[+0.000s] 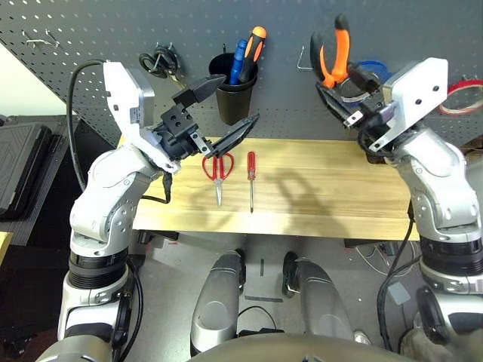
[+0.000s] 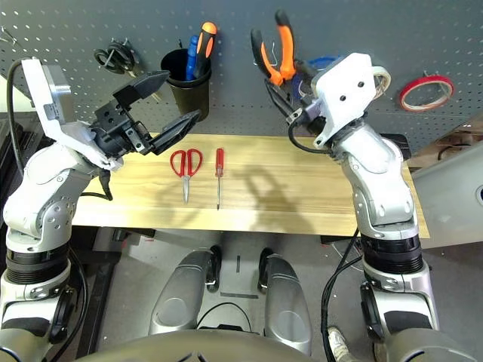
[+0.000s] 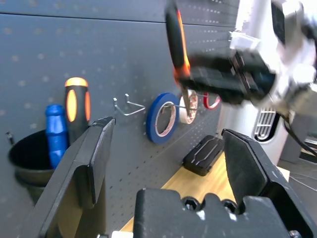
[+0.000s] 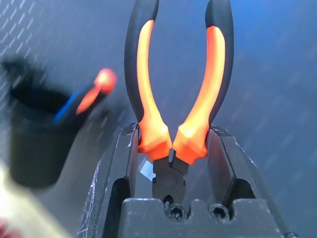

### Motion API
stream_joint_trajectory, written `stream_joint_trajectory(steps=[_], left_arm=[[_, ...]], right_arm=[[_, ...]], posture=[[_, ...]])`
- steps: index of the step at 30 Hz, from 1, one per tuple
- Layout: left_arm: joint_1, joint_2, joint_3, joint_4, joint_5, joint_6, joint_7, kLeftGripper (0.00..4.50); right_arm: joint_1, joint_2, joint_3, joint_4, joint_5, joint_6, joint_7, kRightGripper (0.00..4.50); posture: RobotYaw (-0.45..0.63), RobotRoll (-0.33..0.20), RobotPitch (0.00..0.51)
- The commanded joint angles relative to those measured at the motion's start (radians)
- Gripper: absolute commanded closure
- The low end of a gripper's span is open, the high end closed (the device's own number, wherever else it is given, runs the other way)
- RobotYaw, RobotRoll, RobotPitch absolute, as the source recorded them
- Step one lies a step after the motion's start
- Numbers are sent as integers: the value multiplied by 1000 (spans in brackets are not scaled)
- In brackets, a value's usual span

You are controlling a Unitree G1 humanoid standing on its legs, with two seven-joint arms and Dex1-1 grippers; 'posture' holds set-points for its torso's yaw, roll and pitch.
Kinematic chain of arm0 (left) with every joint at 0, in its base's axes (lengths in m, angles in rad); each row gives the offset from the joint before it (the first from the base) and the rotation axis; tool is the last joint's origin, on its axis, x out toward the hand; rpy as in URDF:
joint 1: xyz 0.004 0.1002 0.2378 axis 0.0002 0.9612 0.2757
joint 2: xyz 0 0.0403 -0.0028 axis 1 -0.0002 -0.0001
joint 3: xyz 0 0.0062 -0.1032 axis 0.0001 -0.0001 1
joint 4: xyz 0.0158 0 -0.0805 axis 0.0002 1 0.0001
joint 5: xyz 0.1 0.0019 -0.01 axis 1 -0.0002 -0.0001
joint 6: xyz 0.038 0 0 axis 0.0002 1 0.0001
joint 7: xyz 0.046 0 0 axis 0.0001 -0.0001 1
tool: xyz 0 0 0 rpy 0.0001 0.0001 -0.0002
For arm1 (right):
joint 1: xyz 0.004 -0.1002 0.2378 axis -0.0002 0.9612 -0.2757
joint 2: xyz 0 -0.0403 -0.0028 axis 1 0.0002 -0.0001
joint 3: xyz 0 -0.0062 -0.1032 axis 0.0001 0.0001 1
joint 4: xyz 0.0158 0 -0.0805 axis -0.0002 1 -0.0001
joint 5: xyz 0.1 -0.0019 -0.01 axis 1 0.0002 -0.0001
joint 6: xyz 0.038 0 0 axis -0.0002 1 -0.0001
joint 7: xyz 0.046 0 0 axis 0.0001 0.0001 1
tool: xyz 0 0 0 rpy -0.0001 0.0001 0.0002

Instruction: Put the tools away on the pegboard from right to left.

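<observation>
Worktop (image 1: 324, 188): pale wooden bench surface, nearest item, set against the pegboard.
Pegboard (image 1: 90, 23): dark grey perforated panel behind the worktop, wider than it, bearing hooks.
Right gripper (image 1: 341, 96): raised before the pegboard, fingers clenched on the orange-and-black pliers (image 1: 335, 54) at the head; handles point upward against the panel.
Left gripper (image 1: 226, 105): held above the worktop's left end, fingers spread wide, grasping nothing.
Black cup (image 1: 235, 98): on the pegboard, holding a blue tool and an orange-and-black handle.
Red-handled scissors (image 1: 218, 170): flat on the worktop, blades toward the near edge.
Red-handled screwdriver (image 1: 251, 179): flat, just right of the scissors.
Red tape ring (image 2: 426, 91): on the pegboard, far right.
</observation>
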Motion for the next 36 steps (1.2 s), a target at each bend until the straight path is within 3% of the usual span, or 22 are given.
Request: stream_joint_trajectory(steps=[1,17,36], left_arm=[[-2,-3,-20,14,0,-16,-22,0],[9,-6,-34,24,18,-40,-20,0],[10,0,-45,-6,22,-18,12,0]], right_arm=[[-75,20,3,98,-26,-76,-25,2405],[-370,135,24,676,-82,-377,-61,2405],[-250,207,73,769,-142,-398,-91,2405]], posture=[[135,0,195],[177,0,213],[199,0,234]])
